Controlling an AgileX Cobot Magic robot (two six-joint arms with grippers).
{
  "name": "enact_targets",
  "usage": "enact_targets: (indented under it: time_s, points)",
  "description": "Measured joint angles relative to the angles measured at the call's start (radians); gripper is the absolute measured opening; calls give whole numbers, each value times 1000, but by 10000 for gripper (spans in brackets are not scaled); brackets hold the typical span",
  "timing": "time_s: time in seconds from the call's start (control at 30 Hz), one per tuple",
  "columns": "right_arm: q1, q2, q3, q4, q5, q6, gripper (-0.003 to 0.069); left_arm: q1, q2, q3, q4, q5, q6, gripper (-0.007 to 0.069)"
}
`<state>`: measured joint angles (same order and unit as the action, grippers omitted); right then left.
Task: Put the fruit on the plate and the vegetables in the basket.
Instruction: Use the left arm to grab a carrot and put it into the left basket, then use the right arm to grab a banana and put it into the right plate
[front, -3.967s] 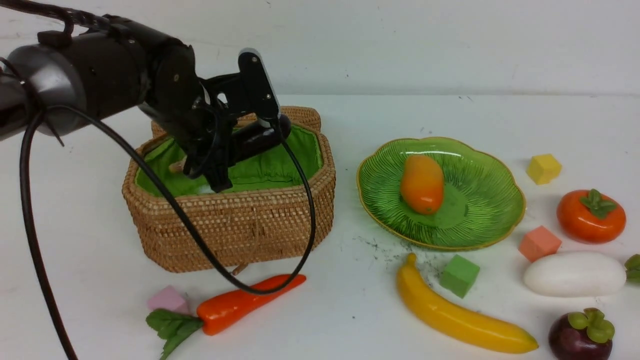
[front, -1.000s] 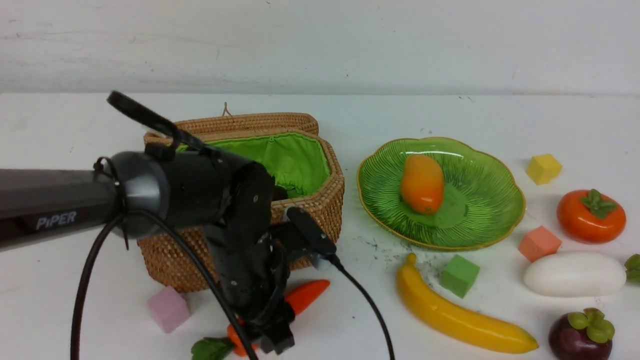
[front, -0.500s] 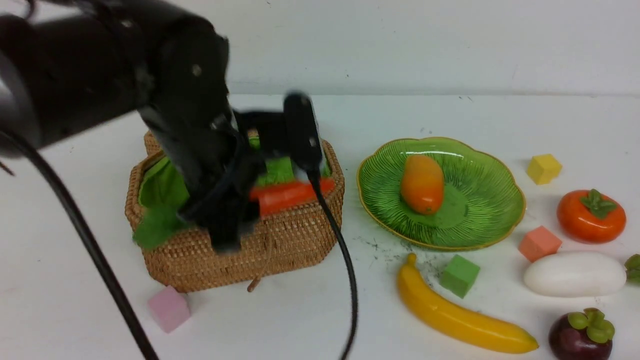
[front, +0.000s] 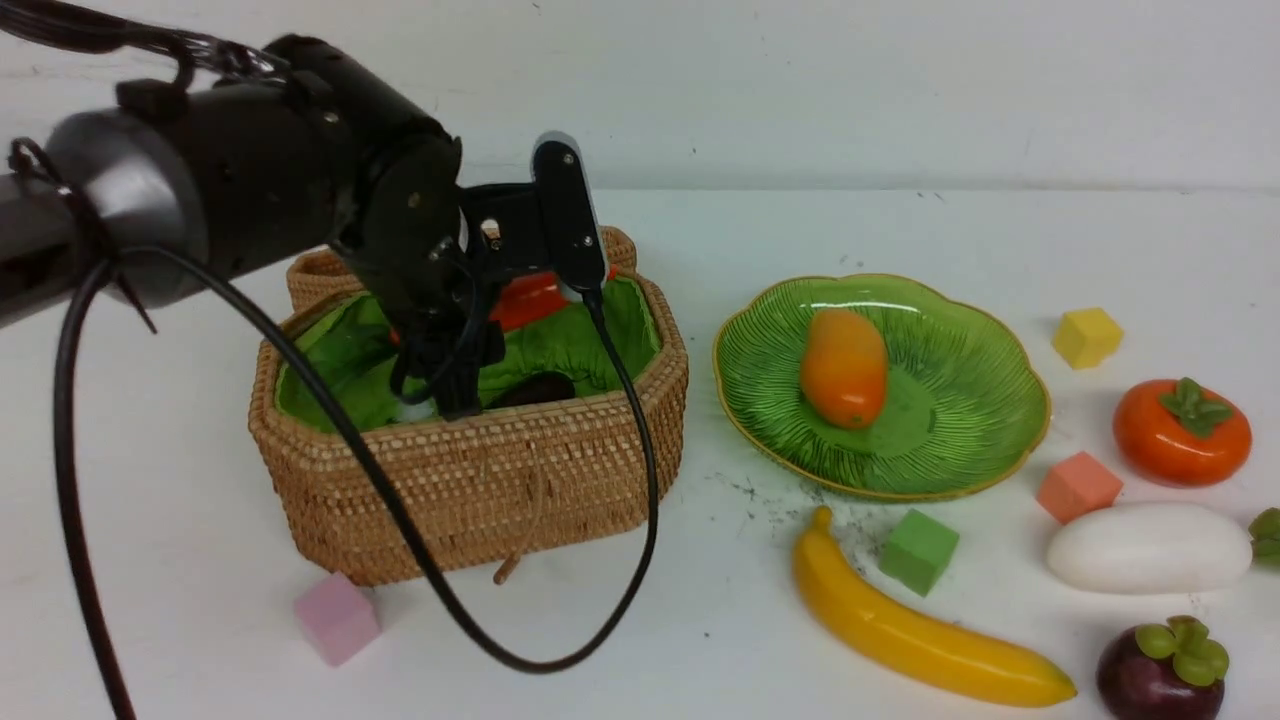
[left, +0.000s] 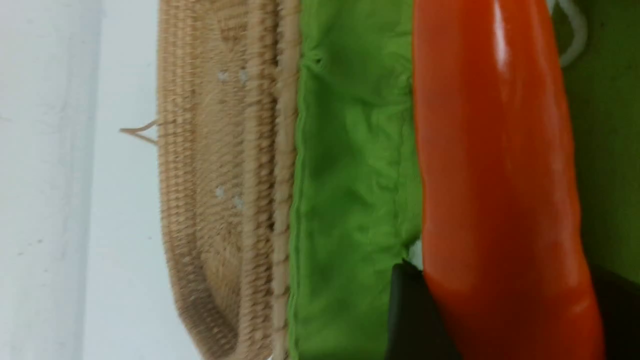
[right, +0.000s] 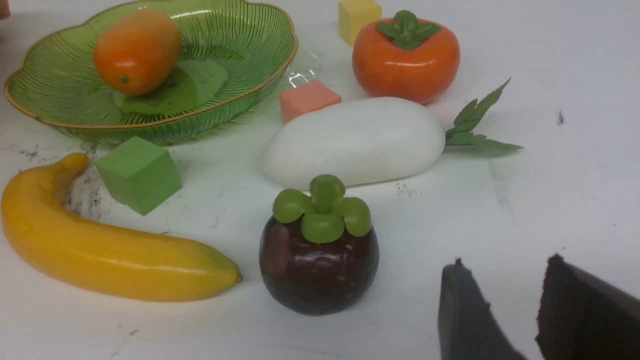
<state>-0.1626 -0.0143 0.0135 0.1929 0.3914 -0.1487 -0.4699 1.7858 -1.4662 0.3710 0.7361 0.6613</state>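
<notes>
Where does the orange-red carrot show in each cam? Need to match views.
Front view: carrot held above the basket, left of centre, mostly hidden.
Left wrist view: carrot close up, spanning the frame, against the basket's lining.
Right wrist view: not in it.
Shared landmark: green lining, in front and left wrist views only.
</notes>
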Motion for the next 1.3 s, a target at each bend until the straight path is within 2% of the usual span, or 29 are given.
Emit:
enact_targets:
  time_s: [0.1,0.27,0.33,0.5,0.6,0.63,0.67,0.7,0.77,0.9,0.93,0.97,1.0,1.03,1.17,1.3]
  points:
    - [0,0,0,0,0,0,245,0,7,0,0,5,-24,418]
    - [0,0,0,-1,0,0,245,0,7,0,-5,42,-31,604]
    - [0,0,0,-1,0,0,245,0,-2,0,-16,77,-31,652]
    - [0,0,0,-1,0,0,245,1,-93,0,-76,136,-31,656]
    - [0,0,0,-1,0,0,245,1,-195,0,-158,145,-31,613]
    - [0,0,0,-1,0,0,245,1,-280,0,-231,155,-35,573]
    - [0,0,0,-1,0,0,245,1,-303,0,-241,157,-38,561]
    - [0,0,0,-1,0,0,245,1,-393,0,-318,175,-59,518]
    - [0,0,0,-1,0,0,245,1,-459,0,-381,201,-94,469]
    - [0,0,0,-1,0,0,245,1,-660,-2,-507,418,-298,275]
    - [0,0,0,-1,0,0,245,1,-681,5,-522,458,-328,248]
    - [0,0,0,-1,0,0,245,1,-724,25,-547,492,-390,197]
    - [0,0,0,-1,0,0,245,1,-739,29,-552,496,-411,188]
    - [0,0,0,-1,0,0,245,1,-799,79,-588,512,-473,126]
    - [0,0,0,-1,0,0,245,1,-997,257,-660,498,-553,5]
    - [0,0,0,-1,0,0,245,1,-1171,474,-661,370,-579,-13]
